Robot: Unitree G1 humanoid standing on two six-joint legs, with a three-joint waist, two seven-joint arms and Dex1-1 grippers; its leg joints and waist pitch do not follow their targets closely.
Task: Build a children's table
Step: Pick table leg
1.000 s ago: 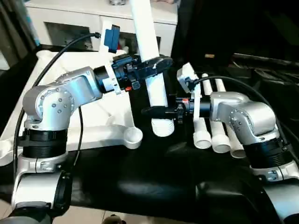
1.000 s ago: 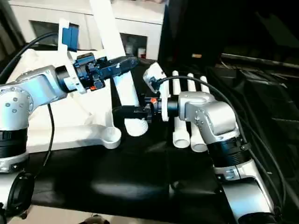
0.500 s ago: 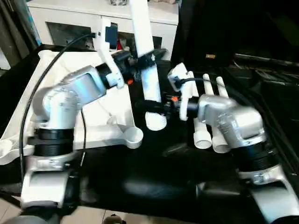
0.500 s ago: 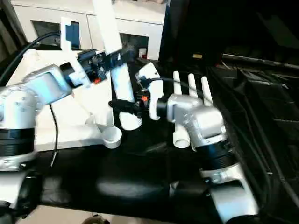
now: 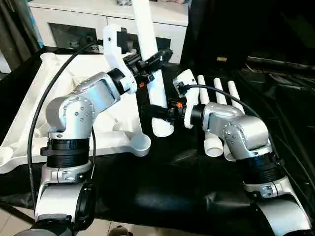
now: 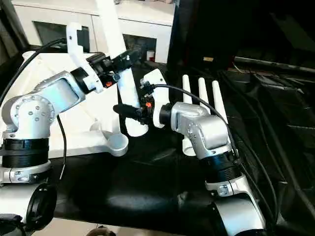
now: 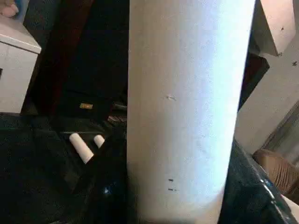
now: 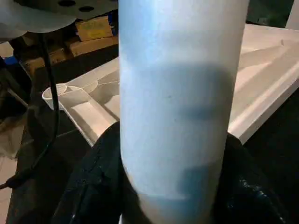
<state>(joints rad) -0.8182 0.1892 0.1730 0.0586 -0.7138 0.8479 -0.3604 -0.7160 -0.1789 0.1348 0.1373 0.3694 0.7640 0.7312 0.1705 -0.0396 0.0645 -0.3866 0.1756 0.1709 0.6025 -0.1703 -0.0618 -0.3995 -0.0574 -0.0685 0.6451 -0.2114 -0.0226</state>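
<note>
A long white tube leg (image 5: 151,59) stands almost upright, its wide threaded end just above the black cloth beside the tabletop's near corner socket (image 5: 141,142). My left gripper (image 5: 153,60) is shut on the leg's middle. My right gripper (image 5: 156,111) is shut on the leg lower down, close to its wide end. The white tabletop (image 5: 74,81) lies underside up on the left, ribs showing. Three more white legs (image 5: 219,110) lie side by side on the cloth behind my right arm. Both wrist views show the held leg (image 7: 187,107) (image 8: 182,102) close up between dark fingers.
A white cabinet with glass doors (image 5: 74,24) stands behind the tabletop. Black cloth (image 5: 162,187) covers the work surface. Dark cables (image 6: 266,113) run along the right side. A black cable loops from my left arm over the tabletop.
Both arms have carried the leg a little to the left and away, toward the tabletop's corner socket. Both grippers keep their hold on it. The camera has hardly moved.
</note>
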